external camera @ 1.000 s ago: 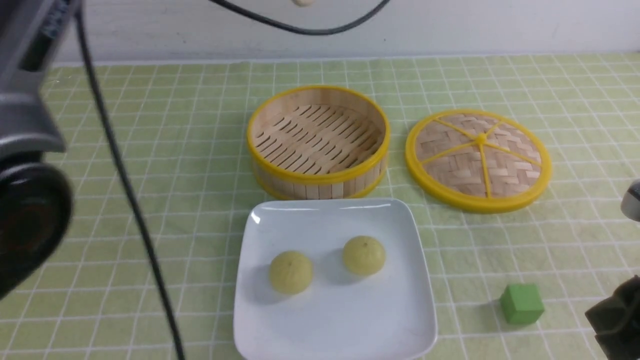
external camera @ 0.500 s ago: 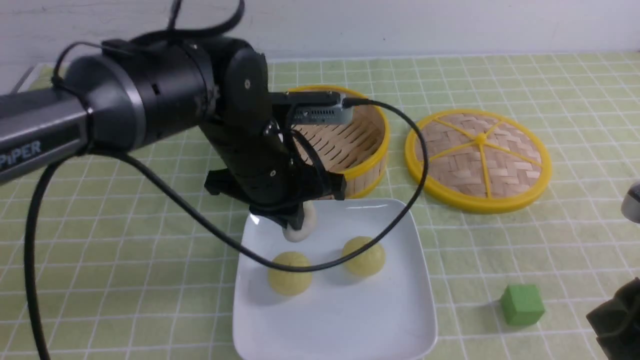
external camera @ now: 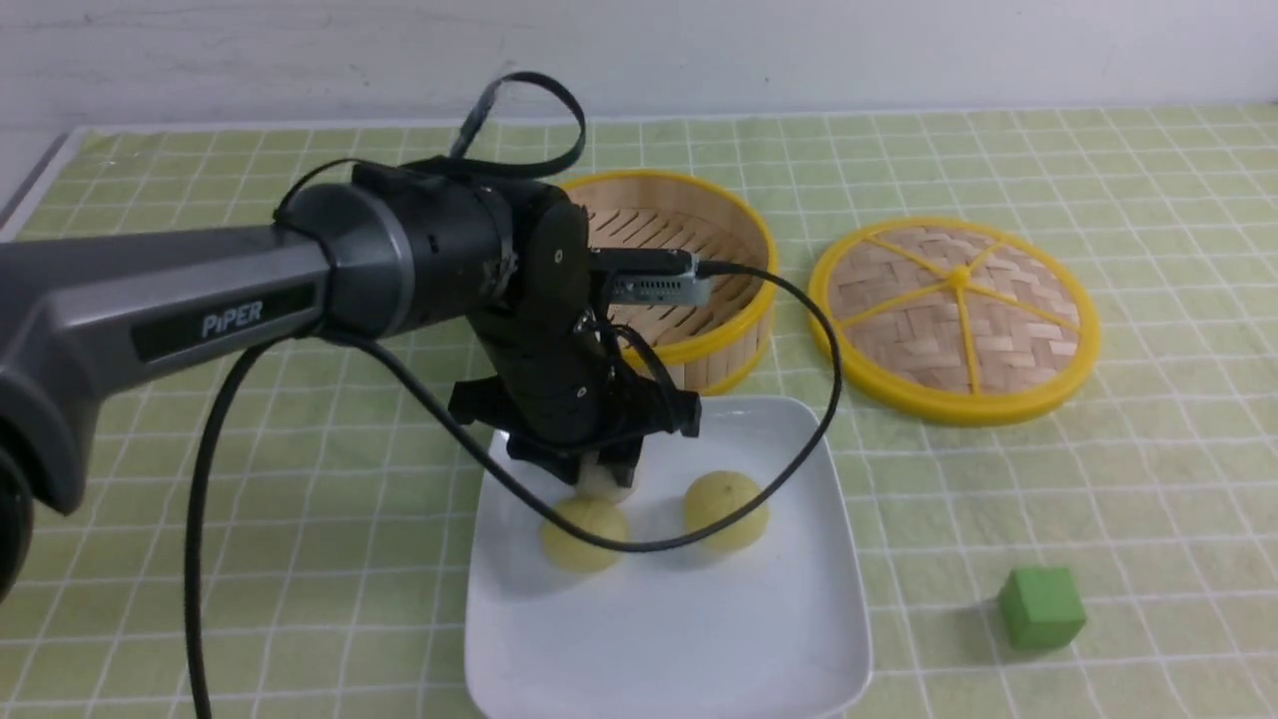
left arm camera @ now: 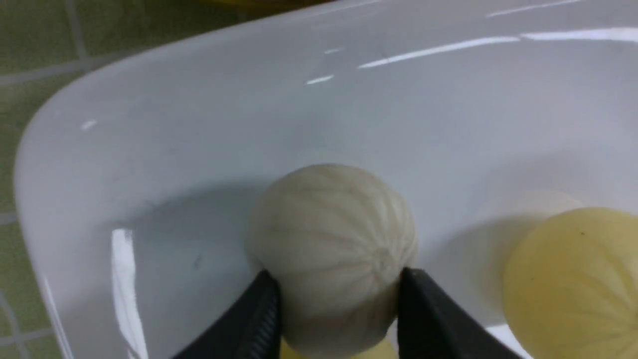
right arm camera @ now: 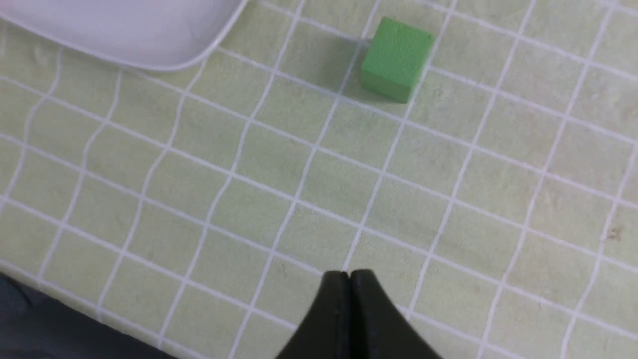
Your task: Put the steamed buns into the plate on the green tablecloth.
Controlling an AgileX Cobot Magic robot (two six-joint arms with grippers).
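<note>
Left pincer (left arm camera: 339, 279): low over the plate (external camera: 689, 639), so that the off-white bun (left arm camera: 331, 239) is set down gently; tips are seen against the bun's sides, but clamped or let go cannot be told.
Off-white bun: at the plate's far-left part, touching or just behind a yellow bun (external camera: 584, 534); a second yellow bun (external camera: 726, 511) lies beside.
Right pincer (right arm camera: 350, 279): clenched, empty, held aside above the green tablecloth (right arm camera: 249, 174).

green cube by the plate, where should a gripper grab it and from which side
Grip the green cube across two opposite upright faces, coming straight down from above. It sits flat on the green tablecloth, apart from the plate, so its flat parallel sides are free.
</note>
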